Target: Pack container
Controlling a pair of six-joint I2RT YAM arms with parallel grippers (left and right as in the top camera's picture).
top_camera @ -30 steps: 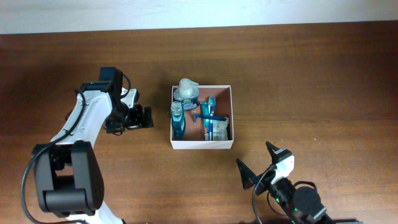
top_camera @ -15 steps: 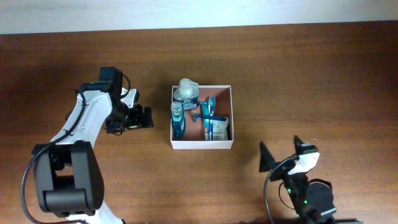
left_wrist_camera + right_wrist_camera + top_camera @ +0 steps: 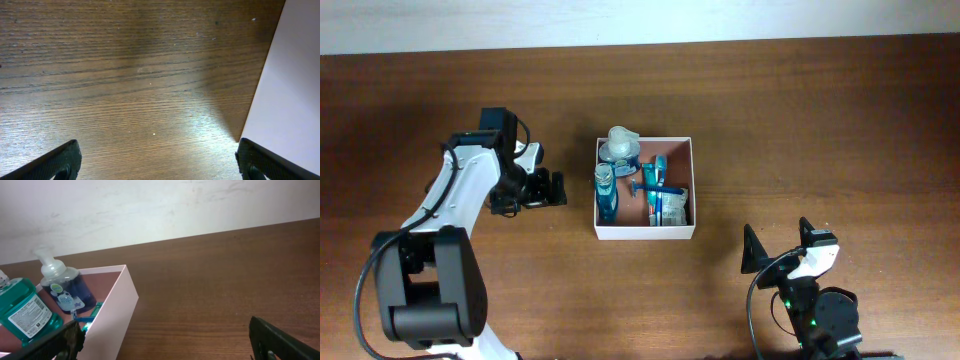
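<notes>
The container, a white-walled square box with a reddish-brown inside, stands mid-table. In it are a teal bottle, a dark blue pump bottle, a blue razor and a teal packet. My left gripper is open and empty, just left of the container; its wall shows in the left wrist view. My right gripper is open and empty near the front edge, to the right of the container. The right wrist view shows the container's wall, teal bottle and pump bottle.
Brown wooden table with a white wall behind its far edge. The left arm reaches in from the front left. The right arm's base sits at the front edge.
My right gripper has swung to the right along the front edge, away from the container. The left arm and the container's contents have not moved.
</notes>
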